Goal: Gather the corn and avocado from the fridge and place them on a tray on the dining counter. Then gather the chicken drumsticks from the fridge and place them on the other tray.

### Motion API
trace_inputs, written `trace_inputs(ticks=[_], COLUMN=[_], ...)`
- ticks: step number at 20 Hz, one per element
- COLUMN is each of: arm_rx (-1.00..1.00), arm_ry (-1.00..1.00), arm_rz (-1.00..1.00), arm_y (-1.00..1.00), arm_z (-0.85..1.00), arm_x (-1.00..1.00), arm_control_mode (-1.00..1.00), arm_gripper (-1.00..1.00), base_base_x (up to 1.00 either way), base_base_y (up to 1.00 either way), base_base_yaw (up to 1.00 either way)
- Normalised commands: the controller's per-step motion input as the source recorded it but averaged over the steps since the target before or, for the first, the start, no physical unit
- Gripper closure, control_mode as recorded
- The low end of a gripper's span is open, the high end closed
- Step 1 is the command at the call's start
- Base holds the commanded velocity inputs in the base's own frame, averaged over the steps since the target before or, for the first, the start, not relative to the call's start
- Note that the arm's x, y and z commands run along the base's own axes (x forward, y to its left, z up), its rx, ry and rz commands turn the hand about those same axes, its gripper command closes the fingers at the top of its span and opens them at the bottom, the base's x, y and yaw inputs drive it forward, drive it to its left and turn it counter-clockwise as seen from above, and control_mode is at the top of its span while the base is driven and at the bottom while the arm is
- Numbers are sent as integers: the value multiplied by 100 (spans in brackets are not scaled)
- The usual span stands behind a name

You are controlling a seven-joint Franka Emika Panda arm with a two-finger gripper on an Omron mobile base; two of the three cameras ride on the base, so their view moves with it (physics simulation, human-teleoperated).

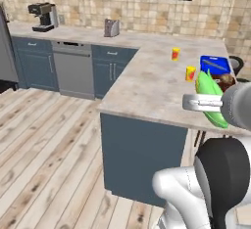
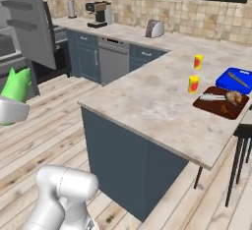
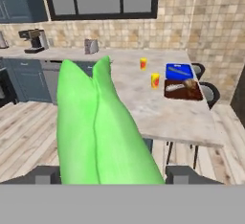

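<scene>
1. The gripper (image 3: 112,173) is clamped on a bright green, husk-wrapped ear of corn (image 3: 103,127); in the hand view its two dark fingertips (image 3: 184,174) sit against either side of the husk, whose pointed leaves rise away from the hand.
2. In the left base view the corn (image 1: 212,96) is carried in the air in front of the near right edge of the beige stone-top dining counter (image 1: 147,86). In the right base view its green tip (image 2: 17,84) shows at the far left, above the wooden floor (image 2: 54,140).
3. On the counter, right side: a dark brown tray (image 2: 221,103) holding a brownish item and a pale strip; what they are cannot be told.
4. Just behind the brown tray, a blue tray (image 2: 236,79) with a dark slim object lying in it.
5. Left of the trays, two small yellow cups with red marks, the nearer (image 2: 194,83) and the farther (image 2: 198,61).
6. Against the far tiled wall: a silver toaster (image 2: 154,28) and a black coffee machine (image 2: 100,14).
7. Far left, the fridge door (image 2: 29,22) stands open.
</scene>
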Motion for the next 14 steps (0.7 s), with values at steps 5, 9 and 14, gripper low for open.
trace_inputs(ticks=[5, 9, 14], arm_rx=[0, 0, 0], arm_ry=[0, 0, 0], arm_rz=[0, 0, 0], arm_y=[0, 0, 0], arm_z=[0, 0, 0], arm_x=[0, 0, 0], arm_control_mode=[100, 100, 100], arm_gripper=[100, 100, 100], base_base_x=[1, 2, 0], base_base_y=[-100, -100, -100], base_base_yaw=[-1, 0, 2])
